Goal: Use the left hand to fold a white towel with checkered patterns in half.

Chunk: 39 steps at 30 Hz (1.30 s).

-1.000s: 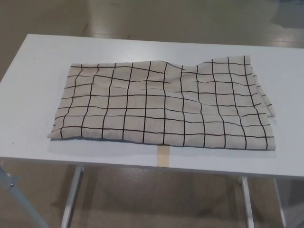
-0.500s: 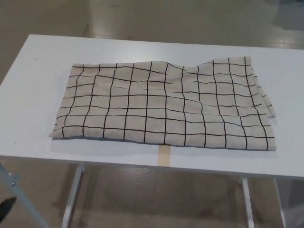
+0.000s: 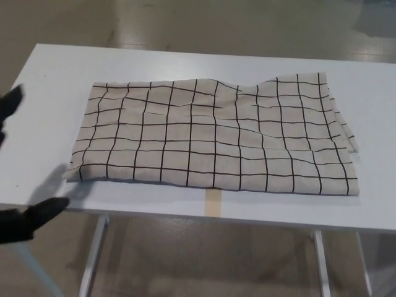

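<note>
The towel [image 3: 213, 137], pale with a black grid, lies spread flat across the middle of the white desk [image 3: 55, 74], its long side running from 9 to 3 o'clock, with a slight ripple along the far edge near 1 o'clock and its near edge just above a strip of tan tape [image 3: 213, 203] at the desk's front lip. What has just changed is the arrival of the left hand [image 3: 18, 179]: half a second ago only a dark tip showed at the bottom left corner of the view, and a second ago nothing of the robot was visible at all. Now the hand has risen at the 9 o'clock side, its fingers [image 3: 46, 210] spread wide apart, one dark tip up near 10 o'clock and a thicker one down near 8 o'clock, holding nothing and casting a shadow on the desk just beside the towel's near-left corner. It is not touching the cloth. The towel itself has not shifted between the pictures; creases and outline match. I judge this to be the opening reach: the fold has not begun, and the hand seems lined up to take the left edge and carry it over toward 3 o'clock. The right hand does not show.
</note>
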Available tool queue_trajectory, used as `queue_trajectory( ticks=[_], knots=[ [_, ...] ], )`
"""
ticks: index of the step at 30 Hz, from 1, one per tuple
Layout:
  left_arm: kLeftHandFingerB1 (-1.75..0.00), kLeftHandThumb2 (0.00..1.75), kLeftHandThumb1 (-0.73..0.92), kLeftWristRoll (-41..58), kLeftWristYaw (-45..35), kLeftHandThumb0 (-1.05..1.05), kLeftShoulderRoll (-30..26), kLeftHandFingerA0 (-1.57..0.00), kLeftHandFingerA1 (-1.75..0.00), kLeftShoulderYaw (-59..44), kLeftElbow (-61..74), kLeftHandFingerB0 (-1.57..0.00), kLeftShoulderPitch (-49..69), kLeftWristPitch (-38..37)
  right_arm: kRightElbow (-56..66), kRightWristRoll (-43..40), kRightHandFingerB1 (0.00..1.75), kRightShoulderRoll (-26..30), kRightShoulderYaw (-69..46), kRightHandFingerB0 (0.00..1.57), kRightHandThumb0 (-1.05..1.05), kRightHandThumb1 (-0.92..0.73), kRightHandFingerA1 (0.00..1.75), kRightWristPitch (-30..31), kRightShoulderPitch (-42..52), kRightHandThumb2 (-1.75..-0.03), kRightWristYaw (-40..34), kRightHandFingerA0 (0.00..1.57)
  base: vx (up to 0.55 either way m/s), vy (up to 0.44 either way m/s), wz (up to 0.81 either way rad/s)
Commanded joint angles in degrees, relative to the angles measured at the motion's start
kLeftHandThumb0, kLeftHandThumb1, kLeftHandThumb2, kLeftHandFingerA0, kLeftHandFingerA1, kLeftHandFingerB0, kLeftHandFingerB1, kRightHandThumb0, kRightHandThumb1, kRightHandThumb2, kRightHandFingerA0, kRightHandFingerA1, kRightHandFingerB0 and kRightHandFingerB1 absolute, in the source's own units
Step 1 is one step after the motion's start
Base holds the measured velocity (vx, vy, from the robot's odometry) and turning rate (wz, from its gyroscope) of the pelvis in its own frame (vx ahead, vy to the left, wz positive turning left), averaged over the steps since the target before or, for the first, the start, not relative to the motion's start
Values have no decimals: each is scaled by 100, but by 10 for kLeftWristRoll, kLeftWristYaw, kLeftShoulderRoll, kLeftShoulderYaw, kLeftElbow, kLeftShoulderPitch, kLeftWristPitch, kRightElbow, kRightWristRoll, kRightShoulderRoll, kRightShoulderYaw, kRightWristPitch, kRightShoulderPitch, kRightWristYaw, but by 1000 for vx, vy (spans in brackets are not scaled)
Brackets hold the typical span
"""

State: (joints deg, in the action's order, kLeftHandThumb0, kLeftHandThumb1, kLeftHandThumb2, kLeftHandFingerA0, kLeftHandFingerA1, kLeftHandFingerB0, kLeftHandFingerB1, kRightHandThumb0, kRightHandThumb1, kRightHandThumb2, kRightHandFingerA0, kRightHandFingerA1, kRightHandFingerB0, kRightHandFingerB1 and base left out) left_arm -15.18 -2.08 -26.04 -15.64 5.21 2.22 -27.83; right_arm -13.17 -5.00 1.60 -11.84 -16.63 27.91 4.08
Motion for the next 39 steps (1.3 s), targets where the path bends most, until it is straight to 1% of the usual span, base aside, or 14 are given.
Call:
queue_trajectory(
  ticks=[1, 3, 4, 5, 6, 7, 9, 11, 14, 17, 18, 29, 31, 39],
  knots=[
    [-25, 54, 46, -225, -18, -48, -69, 0, -18, 124, -90, -4, -142, 58, -7, 12, 38, 9, 3, 20, -26, -74, 48, -46, 3, -62, 4, 30, 0, 0, 0],
    [-25, 54, 46, -237, -11, -48, -75, 0, -18, 138, -101, -4, -154, 65, -6, 12, 38, 9, 3, 20, -26, -74, 48, -47, 4, -62, 4, 30, 0, 0, 0],
    [-24, 57, 46, -251, -4, -48, -76, 0, -14, 155, -121, -3, -170, 74, -4, 13, 38, 11, 3, 21, -25, -73, 47, -47, 6, -61, 4, 29, 0, 0, 0],
    [-22, 72, 35, -266, -2, -53, -76, 0, -11, 172, -140, -1, -187, 84, -2, 14, 38, 11, 4, 21, -25, -74, 48, -46, 7, -62, 4, 30, 0, 0, 0],
    [-24, 57, 45, -288, -1, -49, -73, 0, -9, 195, -165, 0, -210, 100, 1, 13, 39, 10, 4, 22, -24, -73, 48, -44, 8, -61, 3, 30, 0, 0, 0],
    [-20, 73, 36, -294, -1, -55, -71, 0, -10, 205, -175, 0, -220, 107, 2, 14, 39, 9, 4, 22, -26, -74, 48, -43, 9, -62, 2, 31, 0, 0, 0],
    [-20, 73, 36, -298, 0, -55, -71, 0, -10, 212, -182, 0, -226, 111, 3, 14, 39, 9, 4, 22, -26, -74, 48, -43, 10, -62, 1, 31, 0, 0, 0],
    [-20, 73, 36, -313, 1, -55, -61, 0, -10, 245, -211, 0, -257, 138, 0, 14, 40, 6, 5, 23, -26, -74, 49, -47, 11, -62, -1, 32, 0, 0, 0],
    [-20, 73, 36, -321, 2, -55, -56, 0, -10, 269, -237, 0, -282, 154, 1, 19, 41, 5, 6, 24, -25, -74, 49, -50, 14, -62, -4, 33, 0, 0, 0],
    [-20, 73, 35, -328, 9, -54, -55, 0, -10, 286, -260, 0, -299, 160, -3, 18, 41, 3, 7, 25, -25, -74, 49, -54, 14, -61, -5, 34, 0, 0, 0],
    [-21, 72, 35, -334, 11, -53, -52, 0, -10, 295, -275, 0, -310, 163, -5, 16, 41, 2, 6, 26, -21, -74, 49, -55, 13, -61, -4, 34, 0, 0, 0],
    [-21, 72, 34, -348, 52, -52, -40, 0, -11, 375, -393, 0, -368, 190, -12, 15, 42, -1, 6, 28, -21, -74, 50, -57, 10, -61, -8, 37, 0, 0, 0],
    [-20, 72, 34, -349, 68, -52, -32, 0, -11, 394, -435, 0, -380, 194, -10, 15, 42, -4, 6, 29, -19, -73, 51, -56, 12, -61, -10, 37, 0, 0, 0],
    [-19, 71, 34, -349, 83, -51, -12, 0, -11, 430, -516, 0, -412, 206, -17, 19, 43, -7, 7, 30, -19, -72, 52, -65, 14, -60, -12, 38, 0, 0, 0]
  ],
)
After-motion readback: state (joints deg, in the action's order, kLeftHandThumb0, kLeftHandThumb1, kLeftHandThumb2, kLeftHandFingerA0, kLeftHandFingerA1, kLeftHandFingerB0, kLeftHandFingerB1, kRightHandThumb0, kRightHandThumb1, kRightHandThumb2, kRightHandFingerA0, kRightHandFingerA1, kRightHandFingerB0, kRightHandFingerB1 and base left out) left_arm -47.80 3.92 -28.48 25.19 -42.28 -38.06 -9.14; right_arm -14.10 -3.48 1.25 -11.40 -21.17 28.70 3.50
